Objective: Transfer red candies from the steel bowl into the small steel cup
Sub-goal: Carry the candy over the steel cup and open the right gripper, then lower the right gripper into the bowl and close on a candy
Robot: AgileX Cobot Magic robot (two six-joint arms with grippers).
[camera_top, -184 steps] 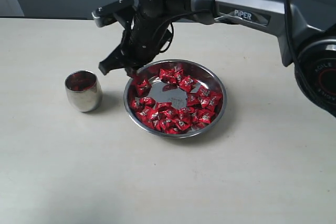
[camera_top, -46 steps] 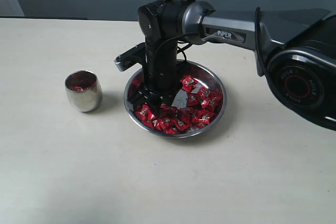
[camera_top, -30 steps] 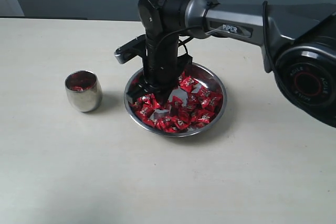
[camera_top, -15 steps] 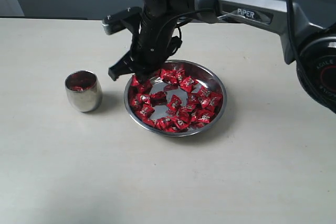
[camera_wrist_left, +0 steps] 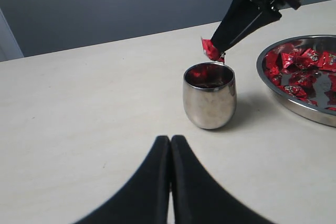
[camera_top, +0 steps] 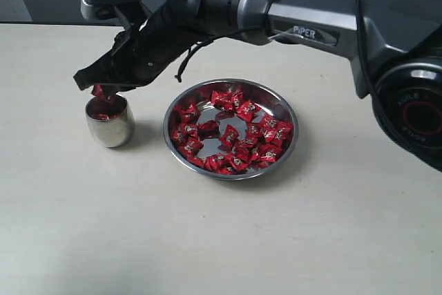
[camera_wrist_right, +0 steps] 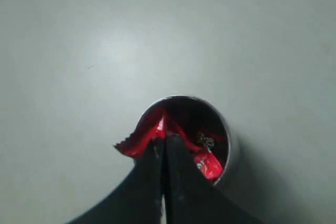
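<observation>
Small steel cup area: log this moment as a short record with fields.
right pincer: shut on one red crinkle-wrapped candy
held candy position: just above the mouth of the small rounded shiny steel cup, not yet released
cup contents: at least one red candy inside
wide shallow round steel bowl: many red candies in it
left pincer: shut, empty, apart from the cup

White "PiPER" showing on my right arm [camera_top: 311, 25]; print on red candies [camera_top: 231, 136] blurring beyond reading.
</observation>
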